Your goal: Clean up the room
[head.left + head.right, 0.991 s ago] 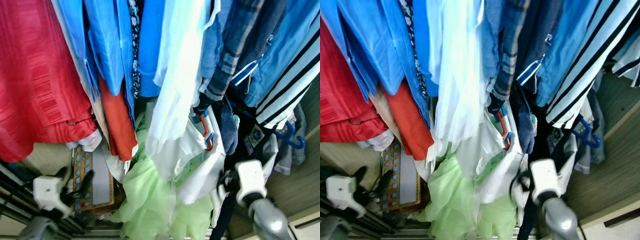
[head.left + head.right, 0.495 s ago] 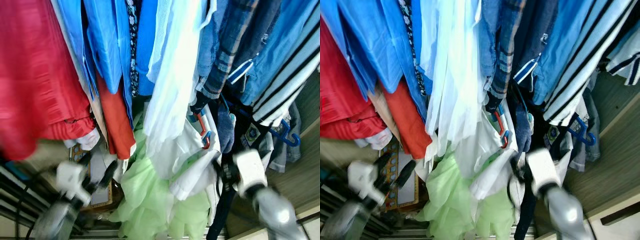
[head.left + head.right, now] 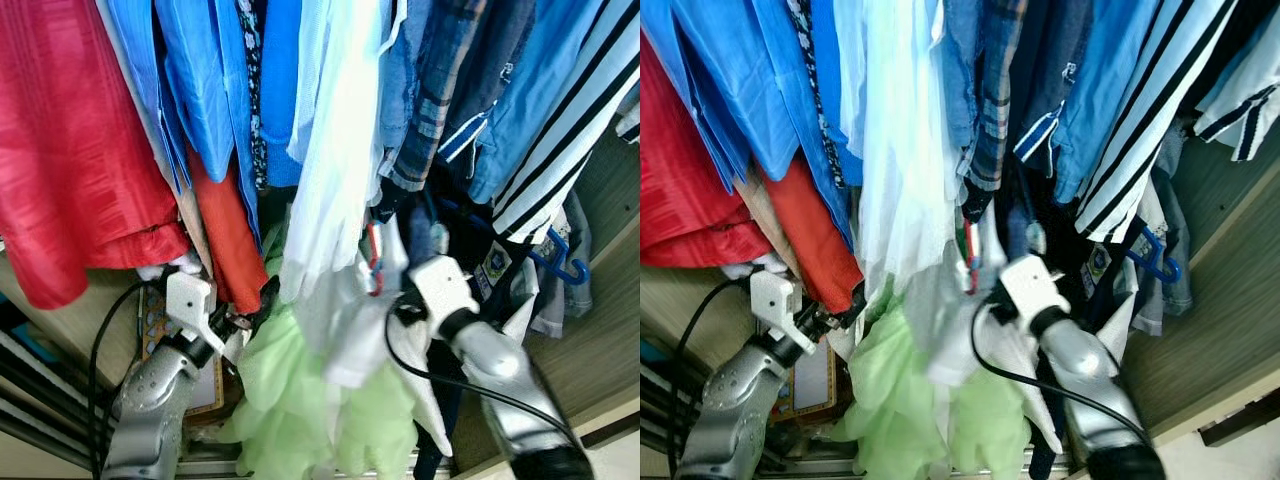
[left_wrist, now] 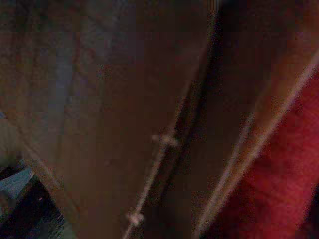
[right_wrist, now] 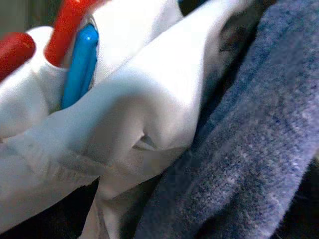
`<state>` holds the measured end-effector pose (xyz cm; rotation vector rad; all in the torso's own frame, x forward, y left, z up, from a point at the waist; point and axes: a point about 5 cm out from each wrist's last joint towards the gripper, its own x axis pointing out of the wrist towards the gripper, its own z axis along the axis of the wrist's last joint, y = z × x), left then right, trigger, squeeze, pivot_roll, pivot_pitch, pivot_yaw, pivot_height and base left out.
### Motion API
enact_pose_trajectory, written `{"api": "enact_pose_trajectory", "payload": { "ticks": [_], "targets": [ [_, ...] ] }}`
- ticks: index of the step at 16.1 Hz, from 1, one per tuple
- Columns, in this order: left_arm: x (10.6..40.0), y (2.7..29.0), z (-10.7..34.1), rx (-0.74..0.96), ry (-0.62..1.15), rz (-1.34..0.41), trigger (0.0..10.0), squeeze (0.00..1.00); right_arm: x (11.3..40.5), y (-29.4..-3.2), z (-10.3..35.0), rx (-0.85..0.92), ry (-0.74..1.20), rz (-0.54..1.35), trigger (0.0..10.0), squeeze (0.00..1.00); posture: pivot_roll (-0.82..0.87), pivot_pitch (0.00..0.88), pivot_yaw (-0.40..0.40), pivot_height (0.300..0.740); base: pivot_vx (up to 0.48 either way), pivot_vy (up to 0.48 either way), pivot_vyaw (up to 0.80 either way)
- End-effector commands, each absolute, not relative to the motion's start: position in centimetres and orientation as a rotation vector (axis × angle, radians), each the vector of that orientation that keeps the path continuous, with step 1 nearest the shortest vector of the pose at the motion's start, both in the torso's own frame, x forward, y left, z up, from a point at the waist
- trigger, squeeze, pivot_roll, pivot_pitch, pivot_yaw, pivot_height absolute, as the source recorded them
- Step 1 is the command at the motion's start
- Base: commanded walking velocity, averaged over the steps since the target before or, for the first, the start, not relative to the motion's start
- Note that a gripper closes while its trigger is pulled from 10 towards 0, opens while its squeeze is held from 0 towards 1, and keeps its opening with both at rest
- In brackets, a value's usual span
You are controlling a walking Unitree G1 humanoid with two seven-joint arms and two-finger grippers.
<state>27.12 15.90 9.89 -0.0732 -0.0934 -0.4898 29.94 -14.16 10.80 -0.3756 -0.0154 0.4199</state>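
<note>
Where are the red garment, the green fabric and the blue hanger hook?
red garment [image 3: 70, 170], left eye view, middle of its hanging panel.
green fabric [image 3: 290, 390], left eye view, centre of the bunched cloth.
blue hanger hook [image 3: 565, 268], left eye view, on the curve of the hook.

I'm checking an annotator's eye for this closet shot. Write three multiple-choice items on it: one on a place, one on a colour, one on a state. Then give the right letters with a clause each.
1. Where is the right gripper?
A. pushed into the hanging white garment
B. on the floor
C. on the red garment

2. What colour is the cloth bunched low between the two arms?
A. pale green
B. black
C. yellow

3. How do the clothes at the top stand?
A. folded in a stack
B. hanging in a row
C. packed in a box

Answers: 1 A, its wrist view shows white cloth close up. 2 A, the green cloth lies beside the left gripper. 3 B, they hang side by side.
</note>
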Motion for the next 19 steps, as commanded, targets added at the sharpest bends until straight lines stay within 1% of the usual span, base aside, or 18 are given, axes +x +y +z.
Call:
{"api": "enact_pose_trajectory", "payload": {
  "ticks": [1, 2, 3, 4, 6, 7, 8, 10, 12, 13, 15, 16, 17, 18, 19],
  "targets": [
    [27.2, 15.8, 9.7, -0.069, -0.076, -0.506, 10.0, 0.00, 30.3, -13.8, 11.5, -0.374, -0.050, 0.412, 10.0, 0.00, 0.00, 0.000, -0.028, 0.740, 0.000, 0.000, 0.00],
    [27.3, 15.8, 9.7, -0.058, -0.057, -0.508, 10.0, 0.00, 30.1, -13.4, 11.1, -0.362, -0.038, 0.428, 10.0, 0.00, 0.02, 0.000, -0.027, 0.740, 0.000, 0.000, 0.00],
    [27.3, 15.5, 9.2, 0.001, -0.013, -0.541, 10.0, 0.00, 29.7, -12.9, 9.8, -0.333, -0.004, 0.500, 10.0, 0.00, 0.03, 0.000, -0.028, 0.740, 0.000, 0.000, 0.00],
    [27.2, 15.4, 8.9, 0.031, 0.006, -0.548, 10.0, 0.00, 29.6, -12.9, 9.0, -0.318, 0.017, 0.501, 10.0, 0.00, 0.03, 0.000, -0.028, 0.740, 0.000, 0.000, 0.00],
    [27.1, 15.6, 8.6, 0.004, -0.020, -0.462, 10.0, 0.00, 29.1, -12.7, 8.2, -0.307, 0.019, 0.494, 10.0, 0.00, 0.02, 0.000, -0.033, 0.740, 0.000, 0.000, 0.00],
    [26.4, 16.2, 8.2, -0.033, -0.021, -0.371, 10.0, 0.00, 28.8, -13.4, 8.4, -0.291, 0.004, 0.427, 10.0, 0.00, 0.02, 0.000, -0.037, 0.740, 0.000, 0.000, 0.00],
    [26.1, 16.7, 8.1, -0.039, -0.019, -0.330, 10.0, 0.00, 28.7, -13.9, 8.7, -0.290, -0.011, 0.386, 10.0, 0.00, 0.02, 0.000, -0.036, 0.740, 0.000, 0.000, 0.00],
    [23.7, 19.0, 7.8, -0.047, -0.041, -0.146, 10.0, 0.00, 27.9, -15.4, 9.6, -0.274, -0.052, 0.221, 10.0, 0.00, 0.01, 0.000, -0.029, 0.740, 0.000, 0.000, 0.00],
    [20.7, 20.6, 7.9, -0.021, -0.018, -0.049, 10.0, 0.00, 26.5, -16.3, 10.7, -0.194, -0.069, 0.120, 10.0, 0.00, 0.02, 0.000, -0.025, 0.740, 0.000, 0.000, 0.00],
    [20.0, 20.8, 8.0, -0.001, -0.010, -0.045, 10.0, 0.00, 26.0, -16.6, 11.1, -0.190, -0.075, 0.090, 10.0, 0.00, 0.02, 0.000, -0.027, 0.740, 0.000, 0.000, 0.00],
    [17.8, 20.7, 9.1, -0.001, -0.004, -0.026, 10.0, 0.00, 23.7, -17.7, 12.2, -0.186, -0.091, 0.027, 10.0, 0.00, 0.02, 0.000, -0.034, 0.740, 0.000, 0.000, 0.00],
    [17.1, 19.9, 9.9, -0.035, -0.010, -0.037, 10.0, 0.00, 22.5, -18.3, 12.8, -0.220, -0.088, -0.021, 10.0, 0.00, 0.02, 0.000, -0.037, 0.740, 0.000, 0.000, 0.00],
    [16.8, 19.4, 10.1, -0.044, -0.005, -0.048, 10.0, 0.00, 22.1, -18.5, 13.0, -0.244, -0.081, -0.038, 10.0, 0.00, 0.01, 0.000, -0.036, 0.740, 0.000, 0.000, 0.00],
    [16.7, 18.9, 9.8, -0.023, 0.014, -0.056, 10.0, 0.00, 21.5, -18.5, 12.2, -0.228, -0.039, -0.014, 10.0, 0.00, 0.01, 0.002, -0.033, 0.740, 0.000, 0.000, 0.00],
    [16.7, 18.9, 9.7, -0.026, 0.024, -0.051, 10.0, 0.00, 21.4, -18.5, 12.1, -0.233, -0.033, -0.014, 10.0, 0.00, 0.01, 0.002, -0.033, 0.740, 0.000, 0.000, 0.00]
  ]
}}
